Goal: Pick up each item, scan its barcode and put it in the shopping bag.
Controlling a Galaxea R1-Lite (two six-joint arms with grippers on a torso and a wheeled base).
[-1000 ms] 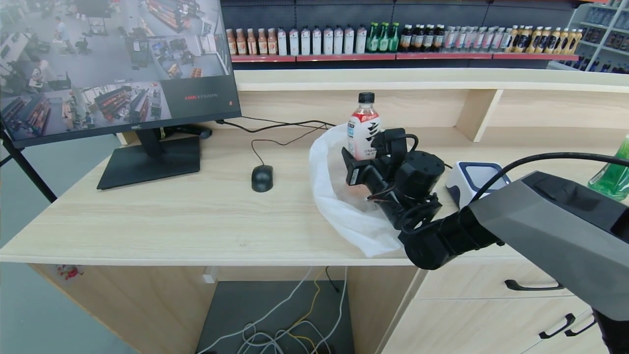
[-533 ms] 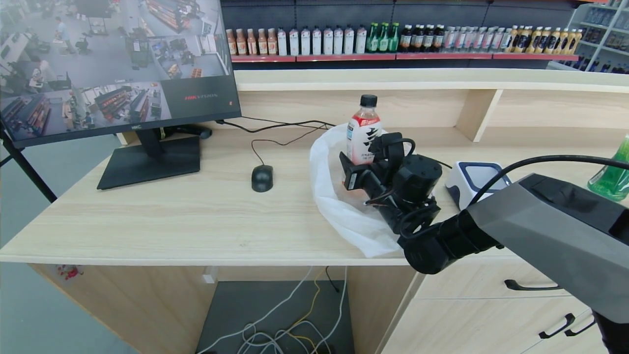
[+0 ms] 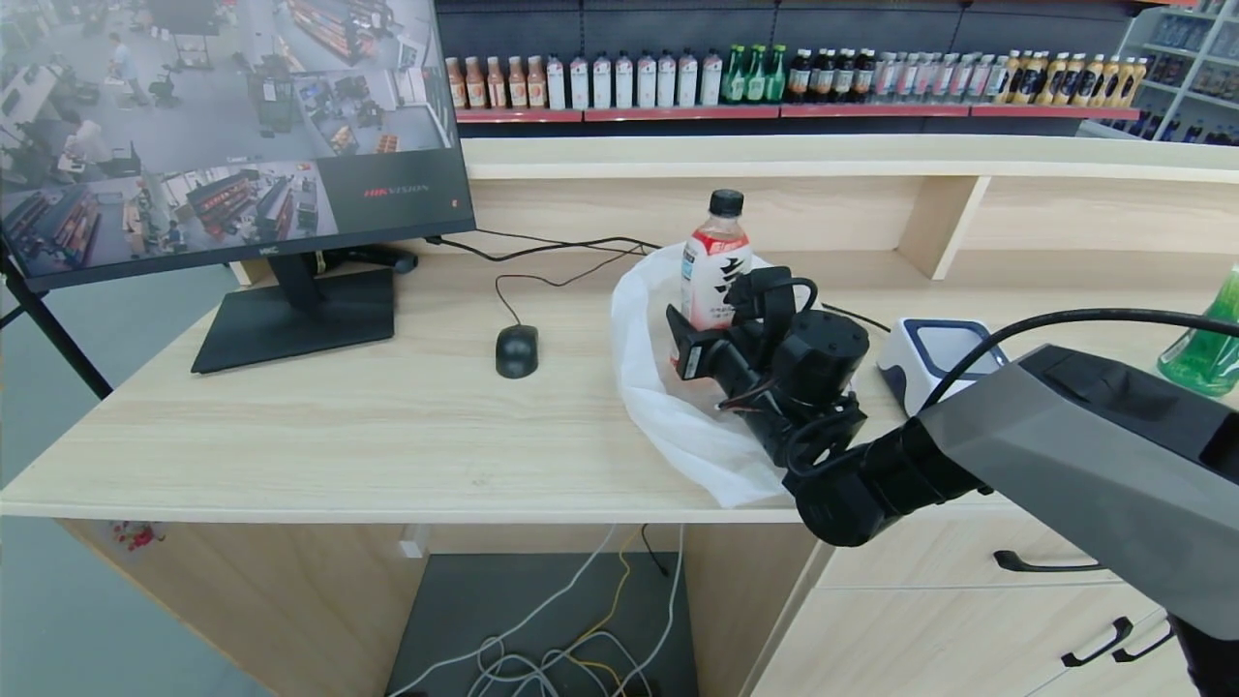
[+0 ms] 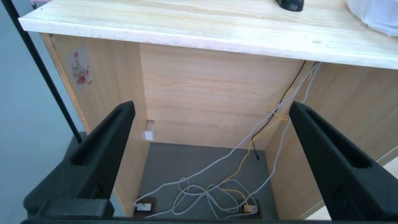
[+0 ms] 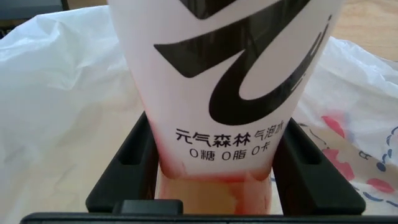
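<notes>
bottle — likely stiff, slick, fairly heavy; hold mid-label | right gripper clenched on its lower body | shopping bag at 6 o'clock | left gripper released

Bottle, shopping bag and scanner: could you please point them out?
bottle (image 3: 708, 273), head view, label.
shopping bag (image 3: 644, 379), head view, left wall.
scanner (image 3: 931, 341), head view, top window.

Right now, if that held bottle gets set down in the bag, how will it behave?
Probably stays standing, though the bottle is tall and narrow, and the shopping bag below looks soft and crumpled. On its side, its round body would likely roll.
</notes>
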